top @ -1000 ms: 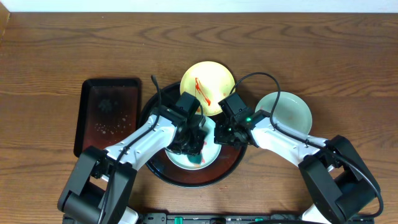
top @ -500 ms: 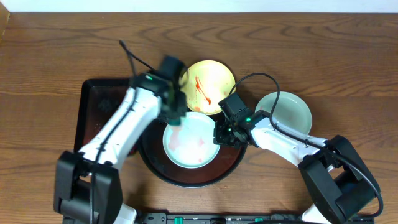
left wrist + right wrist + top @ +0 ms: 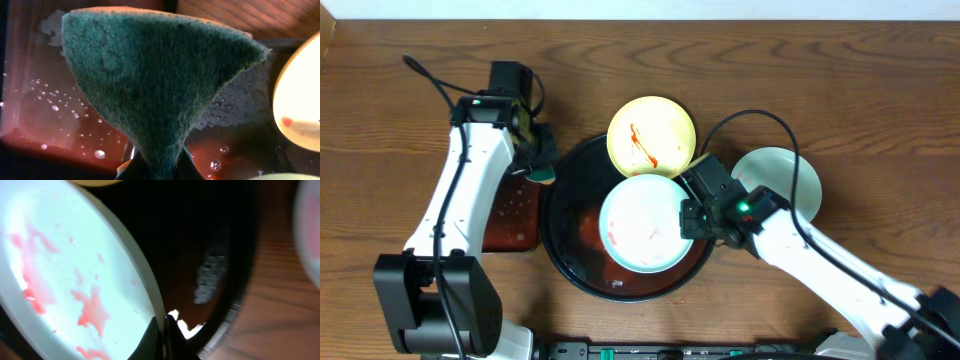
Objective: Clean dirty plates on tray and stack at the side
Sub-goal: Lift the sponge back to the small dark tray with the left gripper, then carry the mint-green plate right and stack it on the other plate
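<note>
One smeared mint plate [image 3: 640, 222] lay over the round tray [image 3: 563, 255], our right gripper [image 3: 686, 214] pinching its 3 o'clock rim, while our left gripper [image 3: 535, 158], clamping the sponge [image 3: 544, 173], hung at its 10 o'clock.

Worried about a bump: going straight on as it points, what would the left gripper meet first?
Likely the wet rectangular tray, beside the round tray's rim; the left gripper's sponge would touch first. Depth unclear.

Matt, coarse-fibred green sponge [image 3: 150, 90]; grained wood table [image 3: 820, 80]; glossy, droplet-beaded black tray [image 3: 575, 255]; smooth glazed plate [image 3: 642, 220].
</note>
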